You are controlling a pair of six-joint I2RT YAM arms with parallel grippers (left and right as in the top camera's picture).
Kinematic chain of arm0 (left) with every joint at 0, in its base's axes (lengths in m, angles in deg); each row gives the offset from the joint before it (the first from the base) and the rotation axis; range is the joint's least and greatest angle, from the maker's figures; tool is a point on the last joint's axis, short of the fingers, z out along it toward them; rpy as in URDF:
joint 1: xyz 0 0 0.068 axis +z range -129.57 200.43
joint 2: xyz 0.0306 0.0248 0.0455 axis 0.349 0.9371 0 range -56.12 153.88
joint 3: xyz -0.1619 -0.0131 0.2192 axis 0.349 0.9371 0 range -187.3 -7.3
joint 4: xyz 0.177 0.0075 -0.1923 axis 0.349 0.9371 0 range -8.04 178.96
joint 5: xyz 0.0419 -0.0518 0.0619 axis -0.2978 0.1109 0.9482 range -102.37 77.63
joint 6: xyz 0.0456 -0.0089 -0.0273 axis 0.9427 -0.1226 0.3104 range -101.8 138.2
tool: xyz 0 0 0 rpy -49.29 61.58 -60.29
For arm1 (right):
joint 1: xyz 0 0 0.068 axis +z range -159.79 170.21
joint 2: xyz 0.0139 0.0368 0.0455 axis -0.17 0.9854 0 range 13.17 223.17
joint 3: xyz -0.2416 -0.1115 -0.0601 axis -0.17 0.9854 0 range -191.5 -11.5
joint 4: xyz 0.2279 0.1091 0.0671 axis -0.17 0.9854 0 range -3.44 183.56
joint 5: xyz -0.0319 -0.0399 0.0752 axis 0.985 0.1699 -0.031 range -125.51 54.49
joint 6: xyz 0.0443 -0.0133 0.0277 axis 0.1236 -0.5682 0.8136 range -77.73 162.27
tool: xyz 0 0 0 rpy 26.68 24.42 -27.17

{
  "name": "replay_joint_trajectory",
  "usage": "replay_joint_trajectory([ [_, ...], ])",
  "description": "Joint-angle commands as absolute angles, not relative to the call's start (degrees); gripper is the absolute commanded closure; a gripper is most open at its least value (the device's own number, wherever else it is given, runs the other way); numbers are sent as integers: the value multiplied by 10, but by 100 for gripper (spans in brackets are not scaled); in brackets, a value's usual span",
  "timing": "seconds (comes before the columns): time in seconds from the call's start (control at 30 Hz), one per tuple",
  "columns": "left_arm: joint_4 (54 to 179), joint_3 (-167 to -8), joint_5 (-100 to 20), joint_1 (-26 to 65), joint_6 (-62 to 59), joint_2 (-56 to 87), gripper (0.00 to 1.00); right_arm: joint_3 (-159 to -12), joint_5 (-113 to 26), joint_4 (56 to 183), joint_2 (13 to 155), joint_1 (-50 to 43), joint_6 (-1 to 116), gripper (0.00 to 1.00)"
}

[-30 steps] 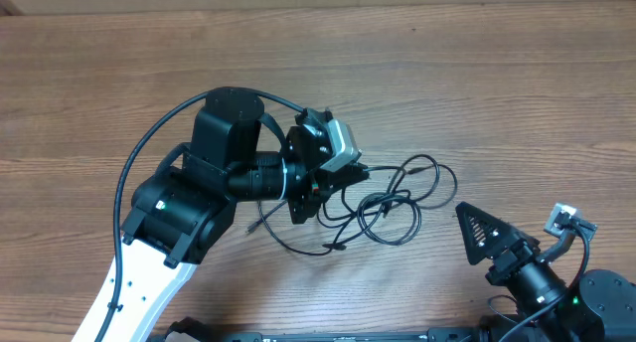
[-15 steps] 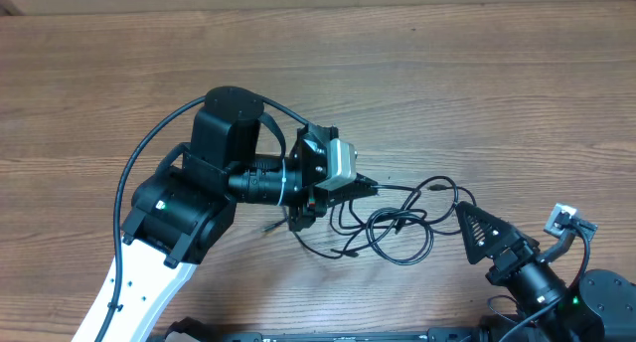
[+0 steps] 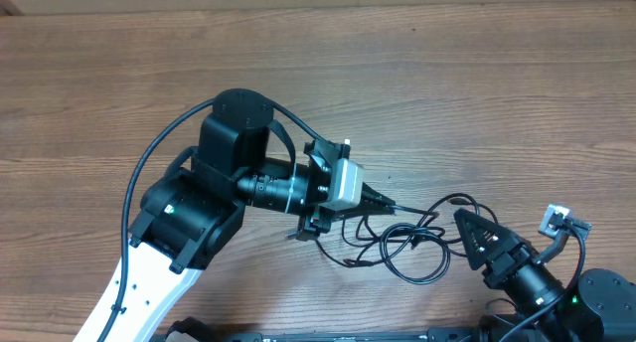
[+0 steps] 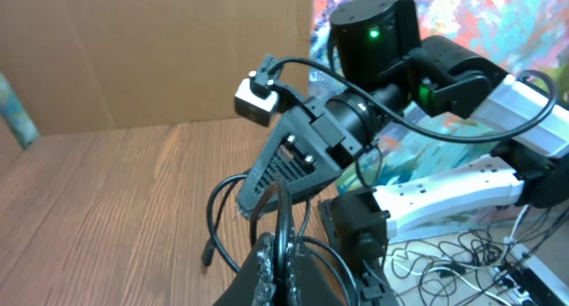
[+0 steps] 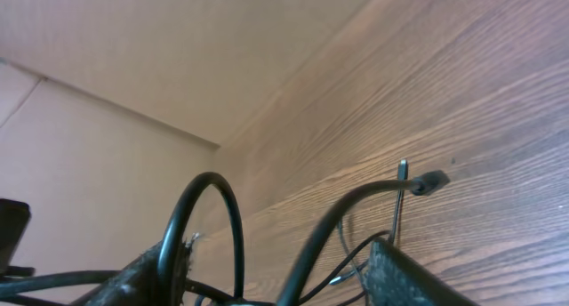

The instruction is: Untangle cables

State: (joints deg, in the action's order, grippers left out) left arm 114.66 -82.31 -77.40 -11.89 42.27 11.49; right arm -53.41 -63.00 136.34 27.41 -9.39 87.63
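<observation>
Two thin black cables (image 3: 412, 236) lie in a loose tangle on the wooden table, between my two grippers. My left gripper (image 3: 383, 205) is shut on one strand at the tangle's left side. In the left wrist view its fingers (image 4: 286, 257) pinch the cord (image 4: 213, 219), which loops ahead. My right gripper (image 3: 477, 243) is open at the tangle's right edge. In the right wrist view cable loops (image 5: 227, 199) pass between its spread fingers (image 5: 276, 275), which are not closed on them. A plug end (image 5: 433, 179) rests on the wood beyond.
The wooden table (image 3: 477, 84) extends far beyond the tangle. A loose cable end (image 3: 298, 235) lies under the left arm's wrist. In the left wrist view, off-table clutter and white cords (image 4: 462, 257) show behind the right arm (image 4: 373, 48).
My left gripper has moved right with the strand, dragging the whole tangle right up to the right gripper. The right gripper has shifted only slightly.
</observation>
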Motion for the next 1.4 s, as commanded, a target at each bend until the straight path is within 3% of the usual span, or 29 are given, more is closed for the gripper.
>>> replay_joint_trajectory([
  [0.0,1131,-832,-793,-131,428,112,96,-542,-639,1362,272,-95,873,57],
  [0.13,1130,-832,-781,-133,421,113,96,-542,-639,1366,272,-95,873,82],
  [0.27,1106,-832,-711,-133,340,113,96,-542,-628,1372,272,-95,872,94],
  [0.67,1001,-832,-444,-134,39,113,96,-542,-622,1407,272,-95,872,96],
  [1.0,1082,-832,-387,-134,21,113,95,-542,-626,1355,272,-95,875,96],
  [1.07,1113,-832,-383,-134,12,113,80,-542,-626,1338,272,-95,877,96],
  [1.1,1128,-832,-383,-134,12,113,52,-542,-626,1328,272,-95,882,96],
  [1.2,1148,-832,-383,-134,12,113,18,-542,-630,1306,272,-95,888,96],
  [1.23,1151,-832,-389,-134,12,113,0,-542,-638,1297,272,-95,888,96],
  [1.37,1154,-832,-412,-134,32,113,0,-542,-668,1269,272,-95,887,96],
])
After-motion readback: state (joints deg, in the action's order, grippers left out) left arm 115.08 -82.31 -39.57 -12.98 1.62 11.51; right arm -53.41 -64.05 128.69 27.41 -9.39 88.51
